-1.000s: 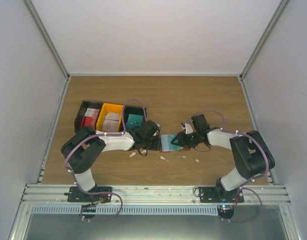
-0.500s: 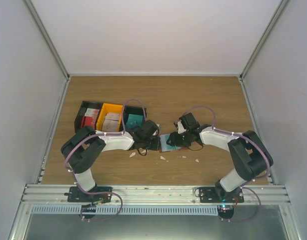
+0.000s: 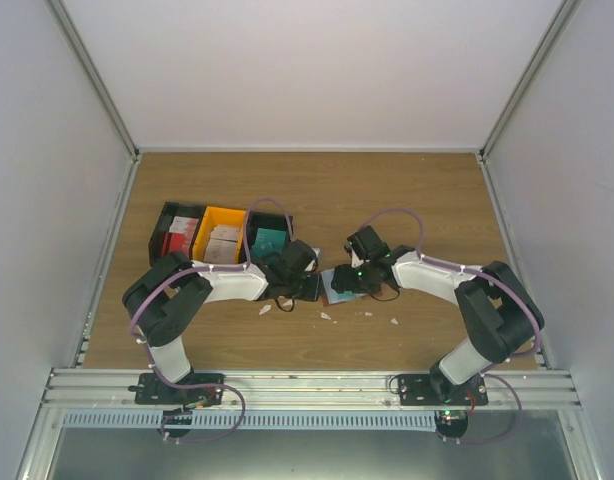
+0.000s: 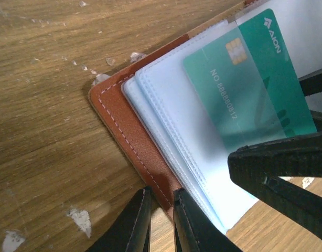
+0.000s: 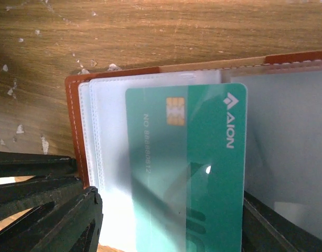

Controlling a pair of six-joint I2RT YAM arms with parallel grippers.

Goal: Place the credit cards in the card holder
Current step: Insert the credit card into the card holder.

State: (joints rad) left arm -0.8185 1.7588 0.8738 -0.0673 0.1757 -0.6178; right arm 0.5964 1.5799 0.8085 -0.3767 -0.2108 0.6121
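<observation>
Left wrist view: my left claw [image 4: 161, 197] is clenched on the cover edge of the card holder [image 4: 127, 126], which lies open on the bench [image 4: 45, 105]. A teal credit card [image 4: 245, 89] sits half inside its clear sleeve. My right claw [image 5: 169, 210] stands released astride that card. White scraps [image 3: 266, 309] lie nearby. Farther back, the bins [image 3: 209, 212] hold red cards [image 3: 175, 243], pinkish-white cards [image 3: 224, 245] and teal cards [image 3: 270, 240].

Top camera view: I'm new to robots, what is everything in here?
card holder: one, reddish-brown, lying open mid-table
teal card: one, teal, partly inside the holder's clear sleeve
bins: three, black, orange, black, back left
spare cards: stacks, red, pale, teal, in the bins
scraps: several, white, near the holder
table: one, brown wood, under everything
left claw: one, black, pinching the holder's edge
right claw: one, black, open over the teal card
</observation>
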